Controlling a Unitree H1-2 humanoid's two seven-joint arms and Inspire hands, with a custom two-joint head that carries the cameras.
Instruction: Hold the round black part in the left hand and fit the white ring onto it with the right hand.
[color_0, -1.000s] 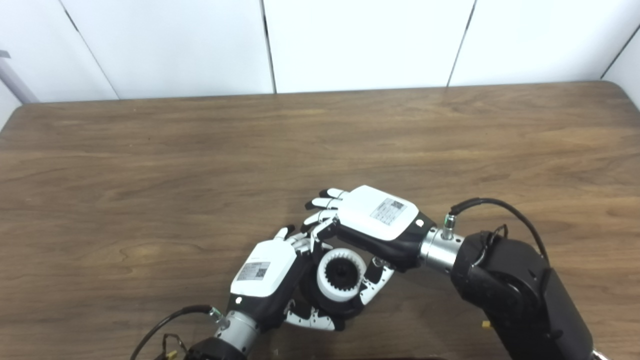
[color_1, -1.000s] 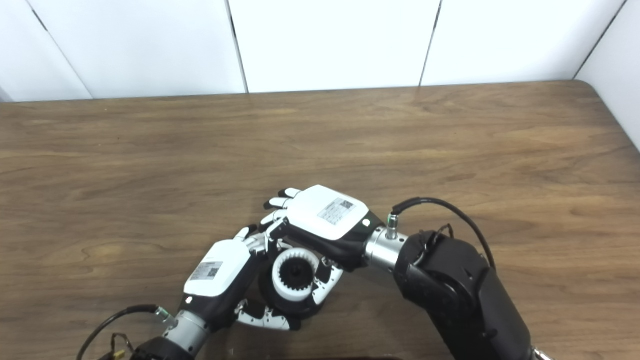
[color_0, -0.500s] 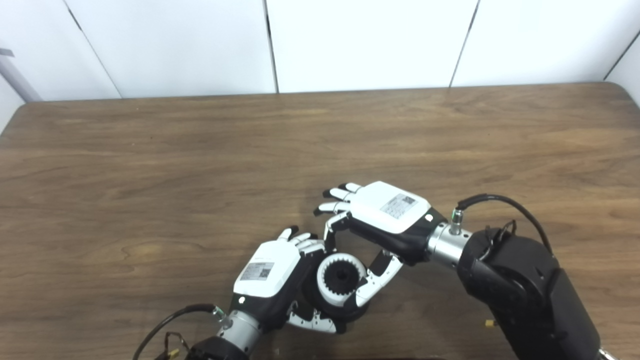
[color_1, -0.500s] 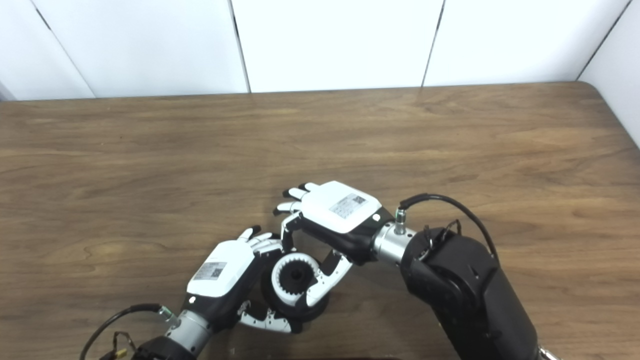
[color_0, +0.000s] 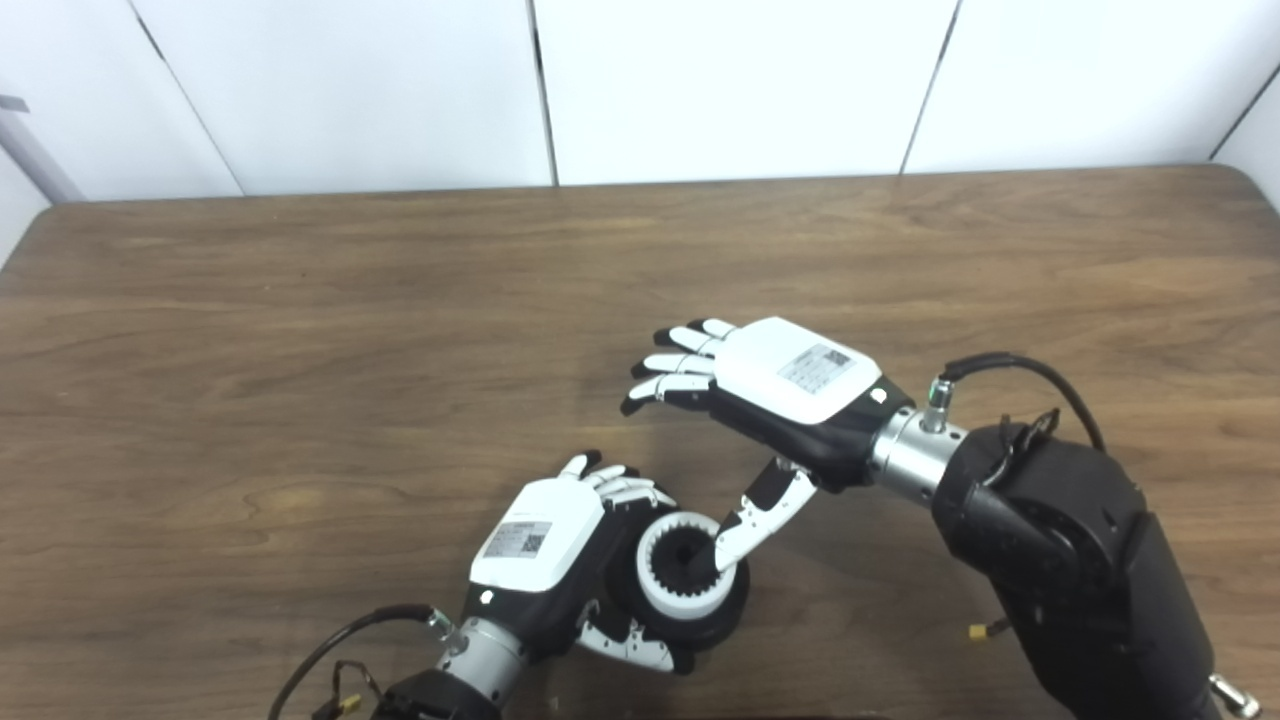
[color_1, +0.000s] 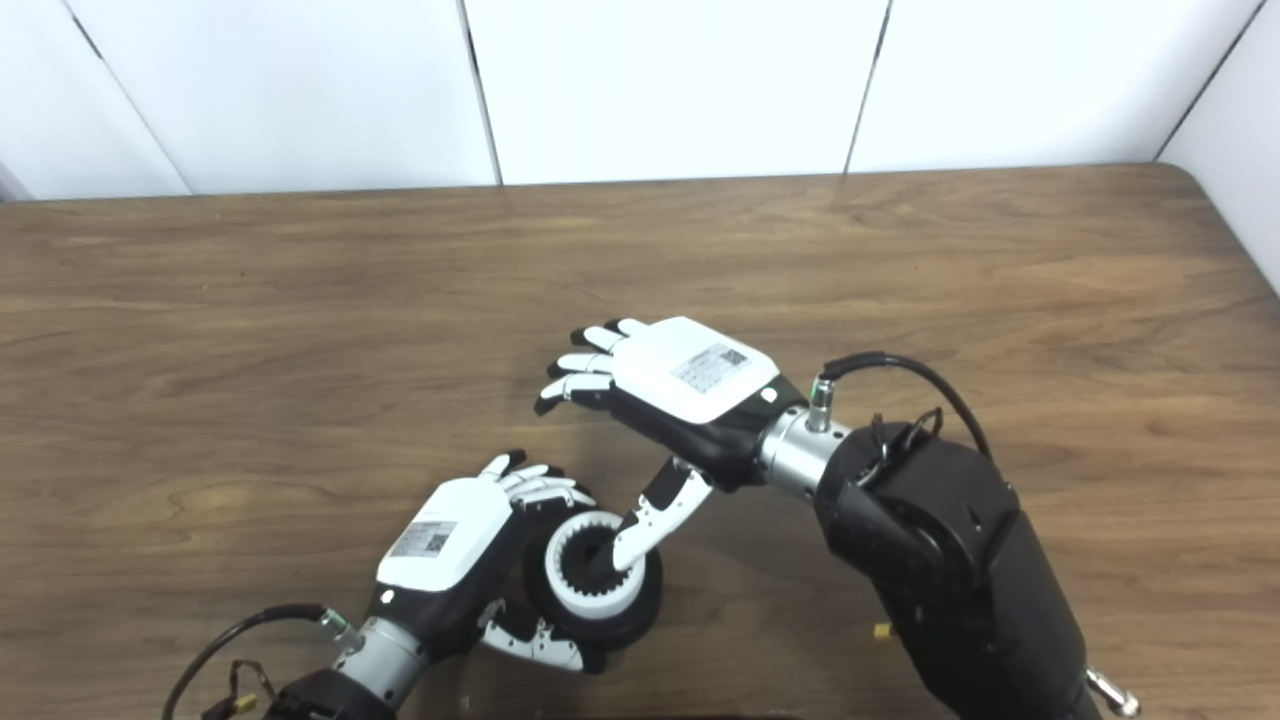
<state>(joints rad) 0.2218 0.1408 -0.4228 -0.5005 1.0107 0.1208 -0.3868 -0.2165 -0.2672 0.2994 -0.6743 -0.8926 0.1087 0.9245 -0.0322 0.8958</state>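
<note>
The left hand (color_0: 545, 550) grips the round black part (color_0: 725, 608) wearing the toothed white plastic ring (color_0: 668, 598), seemingly seated, while the right hand (color_0: 790, 385) hangs open, empty.

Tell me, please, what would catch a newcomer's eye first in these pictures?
Near the front edge of the wooden table, the left hand is shut on the round black part, with the toothed white ring seated in it. Just beyond, the right hand hovers open with fingers spread, its thumb reaching down to the ring's rim.
</note>
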